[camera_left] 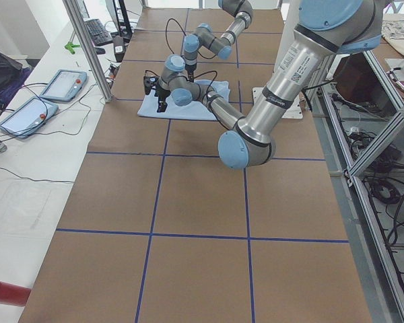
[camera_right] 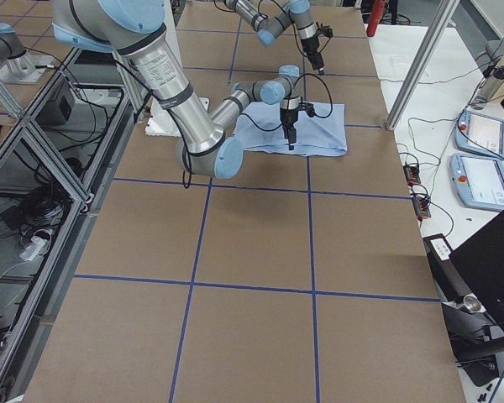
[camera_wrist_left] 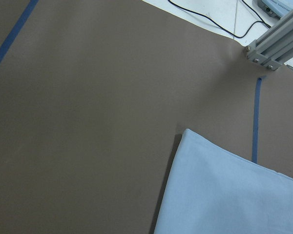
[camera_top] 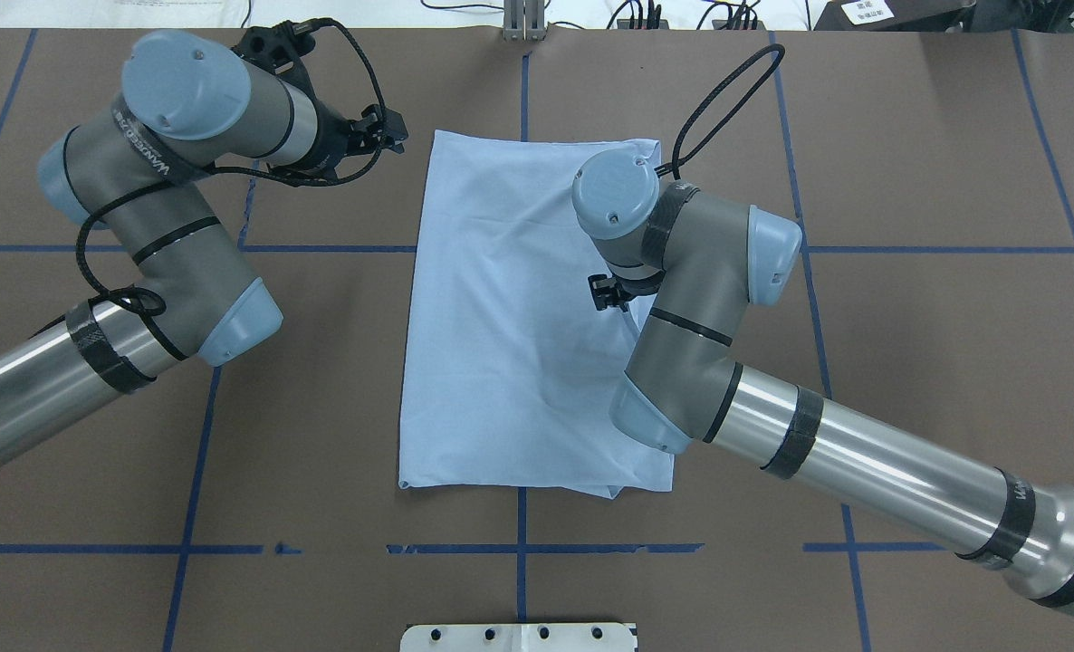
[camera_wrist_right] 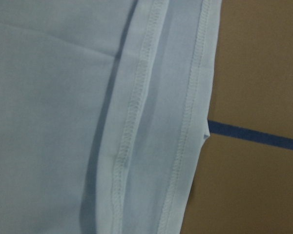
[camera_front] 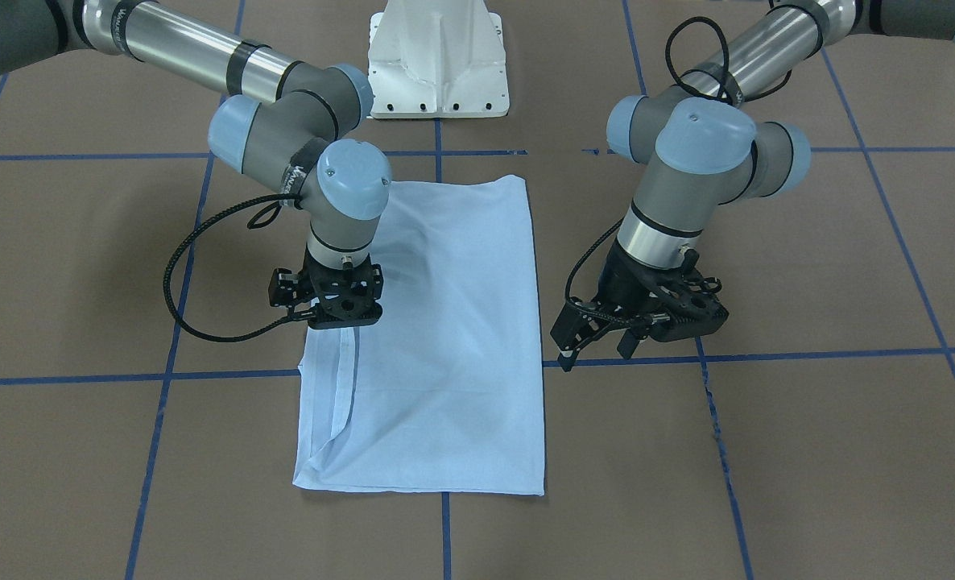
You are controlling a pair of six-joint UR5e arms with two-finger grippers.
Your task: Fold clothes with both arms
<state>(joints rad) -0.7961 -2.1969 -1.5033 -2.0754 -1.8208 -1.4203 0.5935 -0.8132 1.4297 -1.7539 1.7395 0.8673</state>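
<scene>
- The table (camera_front: 808, 451) carries the shirt (camera_front: 453, 338) at its middle; it lies flat, folded to a long strip, ready, I judge, for a crosswise fold;
- My right gripper (camera_front: 339, 310) hangs over the hemmed long edge; its fingers are hidden, so I cannot tell their state;
- My left gripper (camera_front: 594, 350) hangs beside the opposite edge; fingers spread, empty, off the cloth.

I count: one T-shirt (camera_front: 453, 322); two arms, left arm (camera_front: 699, 161) and right arm (camera_front: 284, 137); two grippers, left gripper (camera_front: 594, 350), right gripper (camera_front: 345, 314); one pedestal (camera_front: 437, 64).
</scene>
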